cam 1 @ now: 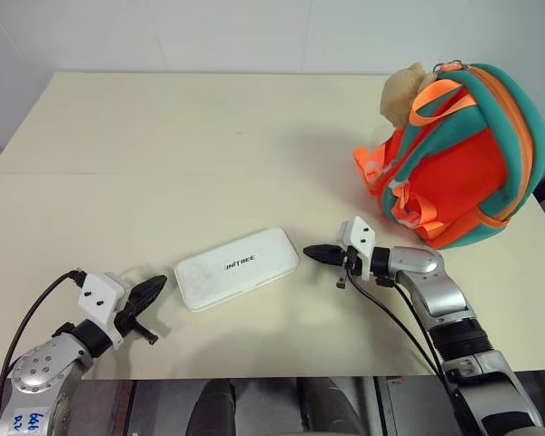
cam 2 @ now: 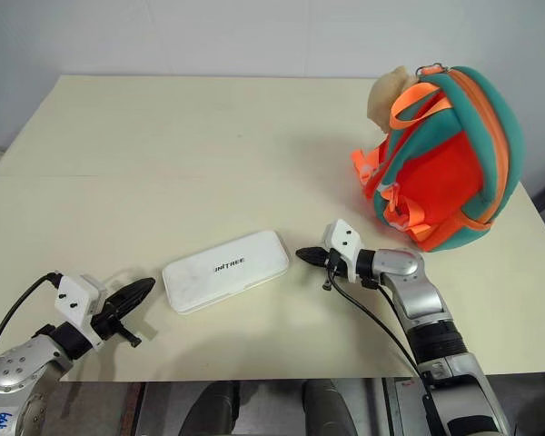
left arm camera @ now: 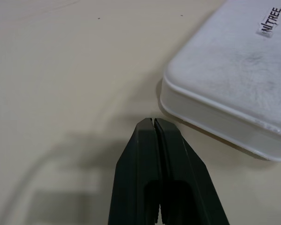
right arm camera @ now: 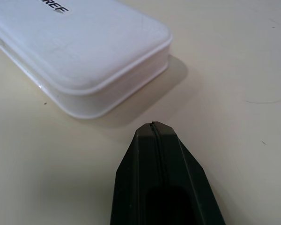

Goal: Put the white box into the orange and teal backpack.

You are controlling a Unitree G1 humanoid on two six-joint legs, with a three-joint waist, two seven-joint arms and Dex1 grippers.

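Cream table (cam 1: 209, 136), wide and pale, spread across the head views. At 2 o'clock, toward the far right edge: backpack (cam 1: 463, 154), orange with teal trim, lying on its side with straps (cam 1: 409, 204) facing centre and a tan plush toy (cam 1: 404, 91) at its upper left. Near centre, slightly toward 6 o'clock: box (cam 1: 236, 268), white, flat on the table, long axis tilted from 8 to 2 o'clock, dark lettering up, well apart from the backpack and outside it. At 8 o'clock of the box: left tool (cam 1: 160, 285), black fingers pressed together with only a hairline seam between them, gripping nothing, tip just beside the box's far-left corner, not touching in the left wrist view. At 3 o'clock of the box: right tool (cam 1: 309, 252), fingers likewise closed tight and empty, pointing at the box's right end with a small gap of bare table between. Black cable (cam 1: 32, 313) looping from the left wrist, another (cam 1: 391, 318) trailing along the right forearm. Box's rounded corner and shadow close ahead of the shut right fingers (right arm camera: 154, 140) in the right wrist view.
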